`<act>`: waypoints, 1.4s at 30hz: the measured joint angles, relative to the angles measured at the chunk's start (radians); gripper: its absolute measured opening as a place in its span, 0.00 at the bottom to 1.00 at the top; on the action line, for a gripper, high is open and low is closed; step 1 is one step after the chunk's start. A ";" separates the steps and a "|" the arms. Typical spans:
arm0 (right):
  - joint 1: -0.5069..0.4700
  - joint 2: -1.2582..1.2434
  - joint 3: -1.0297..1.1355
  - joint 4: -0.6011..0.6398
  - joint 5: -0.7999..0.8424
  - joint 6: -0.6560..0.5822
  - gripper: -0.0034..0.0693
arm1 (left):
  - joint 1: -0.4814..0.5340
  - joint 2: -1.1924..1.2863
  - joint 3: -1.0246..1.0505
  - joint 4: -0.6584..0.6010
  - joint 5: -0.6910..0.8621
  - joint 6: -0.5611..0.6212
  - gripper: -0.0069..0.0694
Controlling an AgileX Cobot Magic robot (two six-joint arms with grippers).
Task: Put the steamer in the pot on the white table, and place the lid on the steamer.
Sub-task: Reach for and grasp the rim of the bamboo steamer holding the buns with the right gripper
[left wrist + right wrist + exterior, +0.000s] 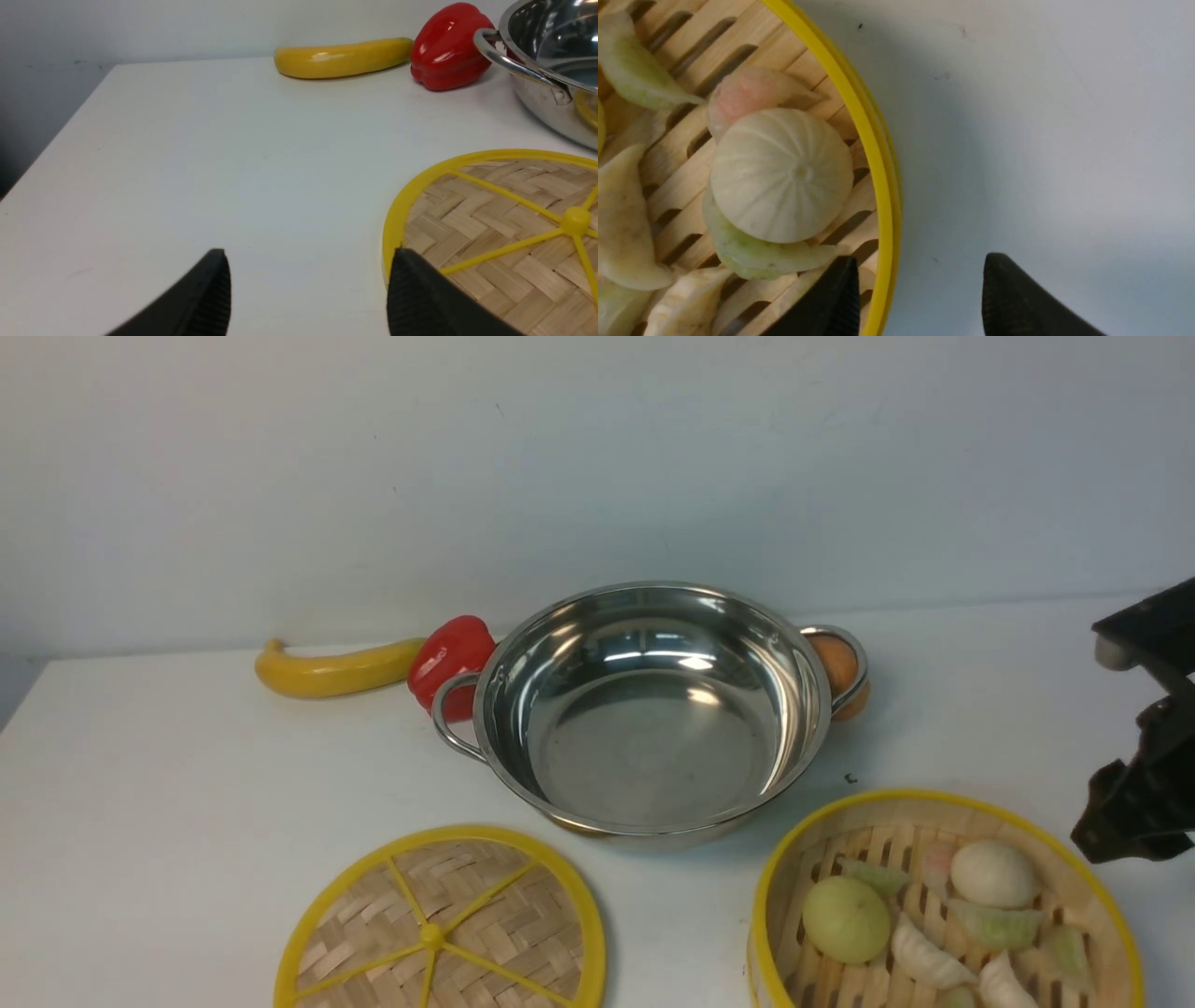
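The steamer (943, 796) sits on the white table (187, 784) at the near right, not in the pot. It is a round bamboo basket with a yellow rim, a pale upright wall and a slatted wooden floor. It is well filled: a white pleated bun (994, 875) lies towards the far right, a yellowish-green bun (847, 919) on the left, and pale and green dumplings (924, 957) are heaped between and around them. The right gripper (920, 298) hangs over the steamer's right edge with its jaws part open. One finger is above the slats and the other above the table, with the yellow rim between them and nothing gripped. The pot (523, 691) stands just behind the steamer at mid-table, its polished inside showing only reflections. The lid (439, 933) lies flat at the near left, a woven disc with yellow spokes and a knob. The left gripper (308, 294) is beside the lid's outer edge, jaws apart and holding nothing. By the pot's left handle lie a red pepper (450, 658) and a yellow banana (336, 669). A brown egg-like thing (836, 663) sits behind the right handle.
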 joint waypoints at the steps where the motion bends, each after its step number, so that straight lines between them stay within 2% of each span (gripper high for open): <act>1: 0.000 0.010 -0.005 0.006 0.005 -0.002 0.54 | 0.000 0.000 0.000 0.000 0.000 0.000 0.64; 28: 0.000 0.157 -0.017 0.044 -0.003 -0.008 0.54 | 0.000 0.000 0.000 0.000 0.000 0.000 0.64; 42: 0.000 0.176 -0.017 0.044 -0.065 -0.008 0.54 | 0.000 0.000 0.000 0.000 0.000 0.000 0.64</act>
